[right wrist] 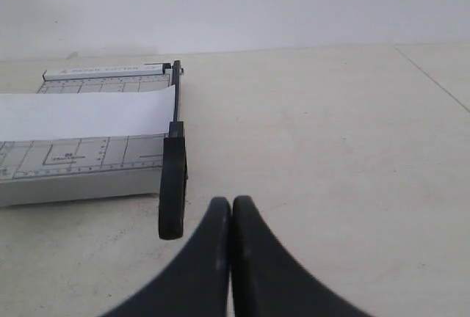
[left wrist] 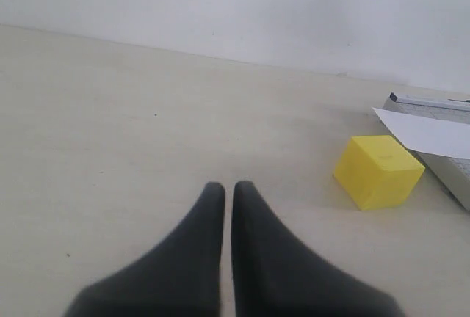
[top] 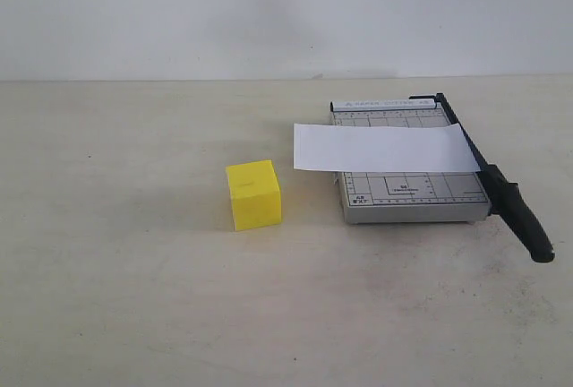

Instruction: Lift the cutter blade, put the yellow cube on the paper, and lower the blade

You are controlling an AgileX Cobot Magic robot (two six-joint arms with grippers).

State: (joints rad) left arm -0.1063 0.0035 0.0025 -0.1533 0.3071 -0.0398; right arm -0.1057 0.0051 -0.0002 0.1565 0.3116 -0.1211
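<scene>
Left gripper (left wrist: 228, 188) and right gripper (right wrist: 231, 203) are sitting clenched, empty. The cutter blade (top: 517, 215) is lying flat at centre right, stiff, best lifted at its thick end; the yellow cube (top: 253, 193), sitting mid-frame left of the paper (top: 385, 148), is looking rigid, pinchable across flat faces

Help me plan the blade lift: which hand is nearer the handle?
The right hand: the cutter blade handle lies just beside it; the left hand faces the yellow cube instead.

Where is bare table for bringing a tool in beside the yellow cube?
Bare table lies left of and in front of the yellow cube. Its right side is tight: the paper overhangs the cutter board toward it. Right of the cutter blade is open too.
</scene>
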